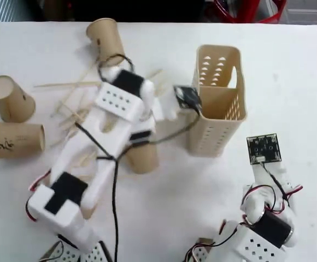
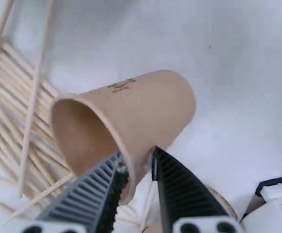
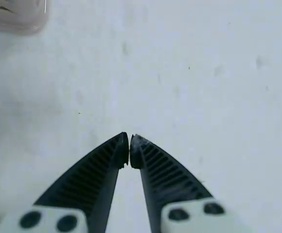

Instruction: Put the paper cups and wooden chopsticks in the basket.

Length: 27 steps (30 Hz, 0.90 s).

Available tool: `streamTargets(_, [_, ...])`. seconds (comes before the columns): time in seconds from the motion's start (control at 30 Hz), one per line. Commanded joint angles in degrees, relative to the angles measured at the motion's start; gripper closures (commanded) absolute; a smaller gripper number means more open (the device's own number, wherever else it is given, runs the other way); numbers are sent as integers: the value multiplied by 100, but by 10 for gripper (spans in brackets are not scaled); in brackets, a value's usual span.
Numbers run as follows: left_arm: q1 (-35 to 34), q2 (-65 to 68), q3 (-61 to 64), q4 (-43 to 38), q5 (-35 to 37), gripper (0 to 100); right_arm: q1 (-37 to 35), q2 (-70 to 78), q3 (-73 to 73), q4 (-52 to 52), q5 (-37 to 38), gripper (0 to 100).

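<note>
Though unreadable, dark print (image 2: pixel 122 86) on the clamped paper cup (image 2: pixel 146 121).

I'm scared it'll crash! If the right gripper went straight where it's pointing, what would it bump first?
Most likely just the bare white table. The right gripper, fingers shut, points at it; the basket sits off to one side of that line, though depth is unclear.

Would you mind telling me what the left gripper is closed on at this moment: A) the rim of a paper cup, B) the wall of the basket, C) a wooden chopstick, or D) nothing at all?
A: in the left wrist view the left gripper pinches the wall of the paper cup at its open rim, one finger on each side.
</note>
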<state>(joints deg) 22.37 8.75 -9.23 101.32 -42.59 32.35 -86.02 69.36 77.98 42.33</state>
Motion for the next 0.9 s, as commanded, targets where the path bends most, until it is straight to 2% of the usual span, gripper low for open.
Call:
streamTargets(0.0, [602,-1015,782,-299,290,902,40,40,-35,-84,-9,978])
streamTargets(0.23, [620,-1824,2681,-1574,475,933,40,40,-18,-84,0,978])
streamTargets(0.3, [620,-2018,2875,-1802,475,983,40,40,-9,-84,0,978])
streamTargets(0.4, [629,-2440,2857,-1855,492,980,40,40,-9,-84,-9,978])
streamTargets(0.53, [620,-3292,2365,-1486,659,979,31,40,0,-84,-18,978])
streamTargets(0.67, [629,-3952,1266,-879,730,979,-4,40,70,-180,-18,978])
streamTargets(0.77, [620,-4154,360,-826,747,979,-4,40,519,-576,-26,978])
streamTargets(0.87, [664,-4040,-387,-1029,1116,979,-4,40,1125,-1103,-26,978])
